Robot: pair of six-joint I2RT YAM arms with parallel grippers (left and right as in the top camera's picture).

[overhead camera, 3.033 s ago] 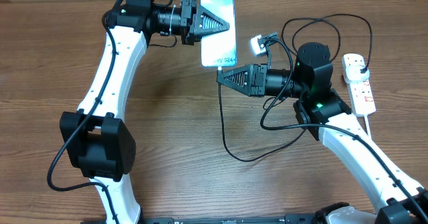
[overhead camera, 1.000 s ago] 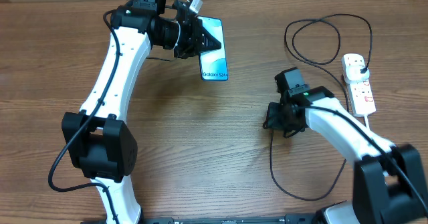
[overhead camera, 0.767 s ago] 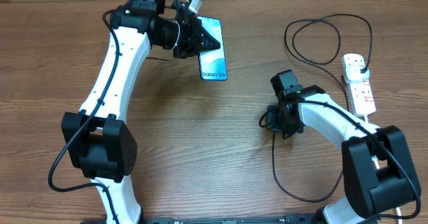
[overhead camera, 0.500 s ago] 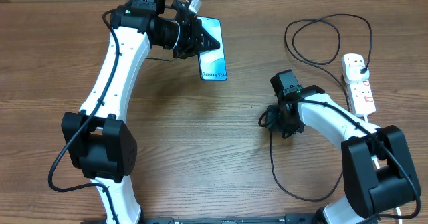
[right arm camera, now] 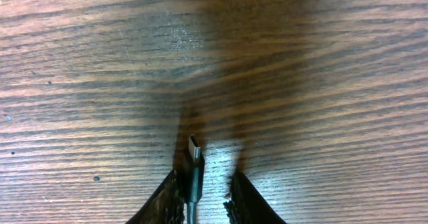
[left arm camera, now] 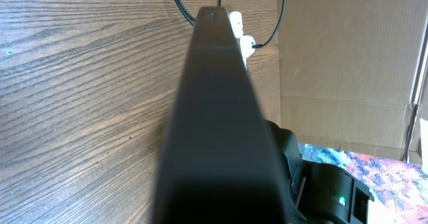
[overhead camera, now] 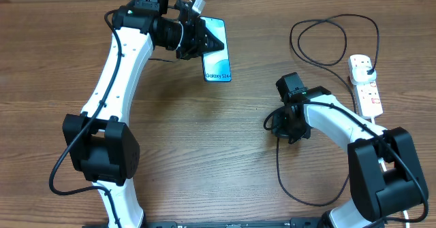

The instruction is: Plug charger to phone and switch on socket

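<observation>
Black charger (right arm camera: 194, 160) first: its connector tip pokes out btwn the fingers (right arm camera: 170, 197) of the R gripper (right arm camera: 204, 184). They are partly open & closing on the cable just behind the tip, low centre of the R wrist view. The tip lies flat on the wood table (right arm camera: 321, 63). Overhead, that gripper sits centre-right. The cable drops from it & curves along the lower right. More of it loops across the upper right to a black plug seated in the socket (overhead camera: 370, 95) at the right edge. Phone (overhead camera: 218, 54) is well apart, upper centre, screen tilted. L gripper (overhead camera: 202, 39) fingers are clamped on its upper-left part. L wrist view shows it only as a dark blurred bar down the middle.

Vs 3 s ago: the tip was held just below the phone's lower edge. R arm has since folded back & turned the gripper down at the table. Phone looked broader & paler then, a bit further right. Slack cable has shifted from centre to lower right. Last 0.5 s: no visible change.
</observation>
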